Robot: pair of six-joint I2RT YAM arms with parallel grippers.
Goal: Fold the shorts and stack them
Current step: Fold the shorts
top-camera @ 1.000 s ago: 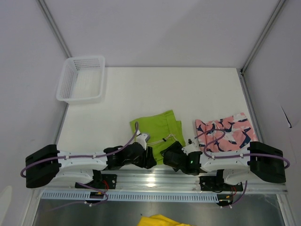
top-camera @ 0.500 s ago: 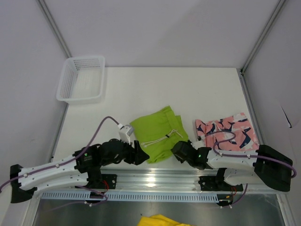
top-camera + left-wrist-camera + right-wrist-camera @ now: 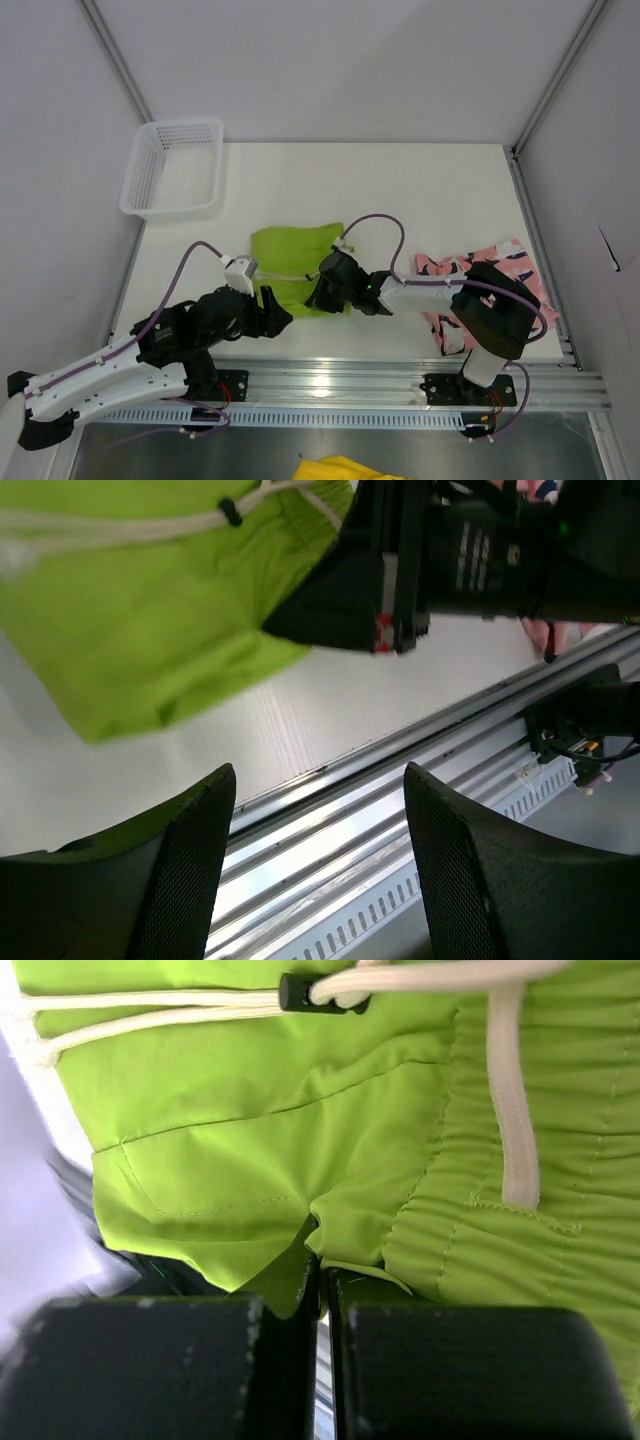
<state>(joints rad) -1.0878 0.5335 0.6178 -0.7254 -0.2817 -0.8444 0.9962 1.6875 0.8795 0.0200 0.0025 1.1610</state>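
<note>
The lime green shorts lie bunched left of the table's middle, with a white drawstring across them. My right gripper reaches in from the right and is shut on the green fabric's near edge. My left gripper hovers at the shorts' near left corner, open with nothing between its fingers; past it I see the green shorts and the right gripper's black body. The pink printed shorts lie at the right, partly hidden by the right arm.
A white mesh basket stands at the back left corner. The metal rail runs along the near edge, below both arms. A yellow cloth shows below the rail.
My right gripper has shut on the green shorts and swung left and away from the rail, dragging them leftward. The left arm has moved left and its jaws have widened.
</note>
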